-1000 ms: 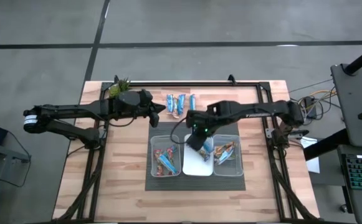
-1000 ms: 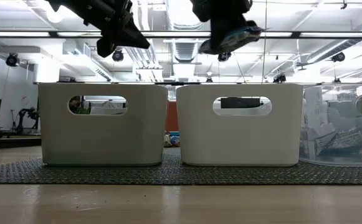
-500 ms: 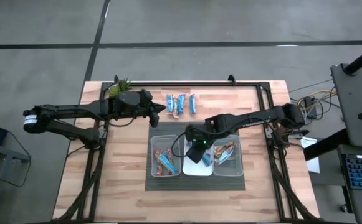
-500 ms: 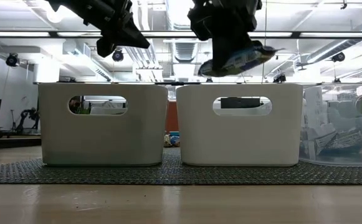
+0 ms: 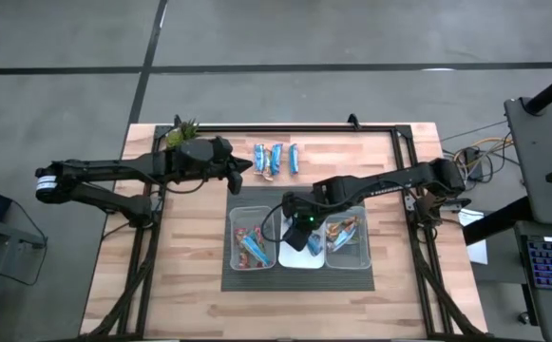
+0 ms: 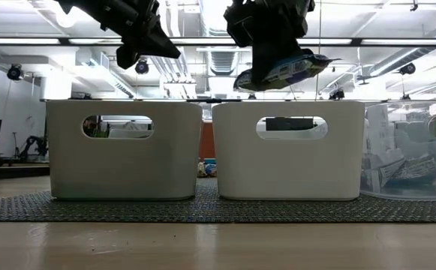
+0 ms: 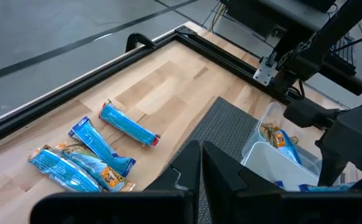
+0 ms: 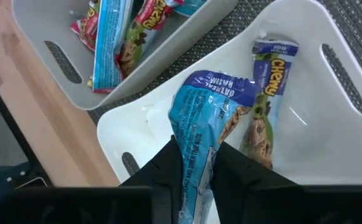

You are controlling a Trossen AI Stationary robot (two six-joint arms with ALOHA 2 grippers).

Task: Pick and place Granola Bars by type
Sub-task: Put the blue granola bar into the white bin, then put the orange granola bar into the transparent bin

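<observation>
My right gripper (image 5: 299,228) hangs over the middle white bin (image 5: 301,258), shut on a blue granola bar (image 8: 207,118), which also shows in the low view (image 6: 281,71) above the bin's rim. One blue bar (image 8: 265,93) lies in that bin. The left bin (image 5: 237,249) holds red-and-blue bars (image 8: 124,37); the right bin (image 5: 359,255) holds tan bars. Several blue bars (image 5: 276,157) lie loose on the wood at the far side. My left gripper (image 5: 242,169) is shut and empty, in the air near them. My right gripper pinches the blue bar between its two fingers (image 8: 168,163) near one end (image 8: 196,168), coming from above and pointing down. The bar is lifted clear, sticks out past the fingertips, and lies tilted but nearly level over the middle bin.
The three bins stand side by side on a dark mat (image 5: 247,275) at the table's near middle. A small green plant (image 5: 182,131) sits at the far left corner. A black frame rail (image 5: 295,128) runs along the far edge. Bare wood lies left and right of the mat.
My right gripper has gone toward the table's near edge and down, carrying the blue bar to just above the middle bin's rim. The bar has tipped from slanting to nearly level. The gripper has hardly moved in the last half second.
</observation>
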